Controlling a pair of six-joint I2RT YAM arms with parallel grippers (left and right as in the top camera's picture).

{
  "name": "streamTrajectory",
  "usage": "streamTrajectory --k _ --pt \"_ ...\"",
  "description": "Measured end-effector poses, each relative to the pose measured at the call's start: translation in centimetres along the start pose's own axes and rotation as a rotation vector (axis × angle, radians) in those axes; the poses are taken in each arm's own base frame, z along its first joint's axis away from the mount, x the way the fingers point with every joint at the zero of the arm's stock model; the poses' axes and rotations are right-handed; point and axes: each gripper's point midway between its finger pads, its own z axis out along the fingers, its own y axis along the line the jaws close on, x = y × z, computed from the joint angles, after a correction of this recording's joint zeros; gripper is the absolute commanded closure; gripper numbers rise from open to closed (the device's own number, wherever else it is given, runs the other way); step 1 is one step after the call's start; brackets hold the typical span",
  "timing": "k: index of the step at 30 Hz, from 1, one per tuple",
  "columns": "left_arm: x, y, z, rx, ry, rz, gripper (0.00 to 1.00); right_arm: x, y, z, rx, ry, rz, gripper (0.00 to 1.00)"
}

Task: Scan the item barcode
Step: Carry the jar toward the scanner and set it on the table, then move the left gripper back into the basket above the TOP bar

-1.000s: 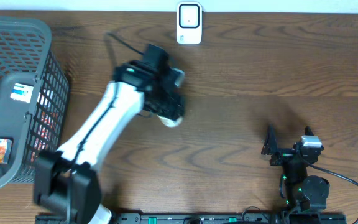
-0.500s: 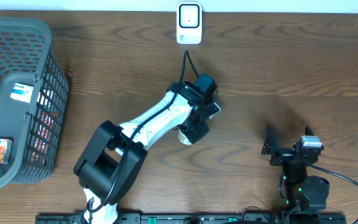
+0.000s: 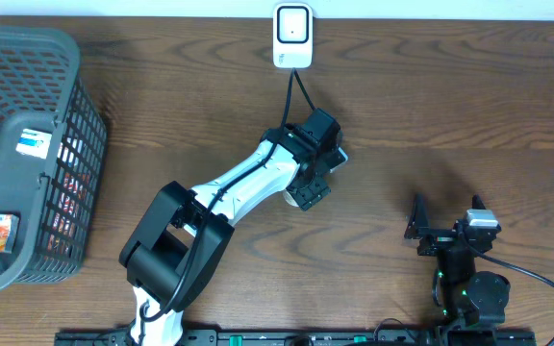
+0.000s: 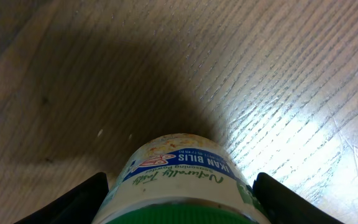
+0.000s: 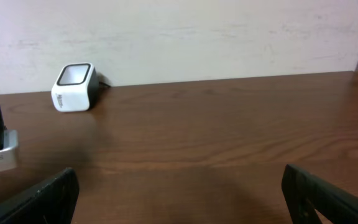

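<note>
Seasoning jar (image 4: 179, 171) stood on the counter between my opening left jaws, lid toward my wrist, base pointing away. The scanner (image 3: 292, 37) lay just beyond, nearest my left arm (image 3: 239, 183). My right jaws stood spread, empty. Which way the barcode faced, I couldn't tell.

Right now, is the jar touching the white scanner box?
Apart. The overhead view shows a stretch of bare wooden table between the white scanner at the far edge and the jar nearer the middle.

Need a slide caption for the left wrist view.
Left tool releases a green-lidded seasoning jar on the wooden table.
</note>
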Motion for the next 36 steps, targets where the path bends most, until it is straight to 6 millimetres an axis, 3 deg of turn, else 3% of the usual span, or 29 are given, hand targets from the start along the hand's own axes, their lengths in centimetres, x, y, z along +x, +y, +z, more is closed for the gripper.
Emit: streamTrajectory --k 7,12,15,19,24,26,30,32,36 --pt "0.1 0.0 0.0 0.0 0.003 0.016 0.14 0.0 0.0 0.0 0.0 0.0 0.0 0.01" --pt "0.8 -0.2 -0.1 0.008 0.031 0.015 0.12 0.0 0.0 0.0 0.0 0.0 0.0 0.01" --pt "1.1 -0.4 -1.4 0.008 0.034 0.015 0.07 0.0 0.0 0.0 0.0 0.0 0.0 0.01" --pt "0.0 -1.0 -7.7 -0.004 -0.089 0.025 0.06 0.0 0.0 0.0 0.0 0.0 0.0 0.01" --pt "-0.4 -2.5 -20.1 -0.035 -0.392 0.043 0.05 0.0 0.0 0.0 0.0 0.0 0.0 0.01" --pt "0.2 -2.2 -23.2 -0.063 -0.465 0.024 0.05 0.0 0.0 0.0 0.0 0.0 0.0 0.01" --pt "3.4 1.1 -30.1 -0.206 -0.623 -0.131 0.04 0.0 0.0 0.0 0.0 0.0 0.0 0.01" --pt "6.4 3.9 -33.7 -0.31 -0.704 -0.285 0.02 0.0 0.0 0.0 0.0 0.0 0.0 0.01" --pt "11.9 8.2 -38.0 -0.48 -0.794 -0.571 0.0 0.0 0.0 0.0 0.0 0.0 0.0 0.01"
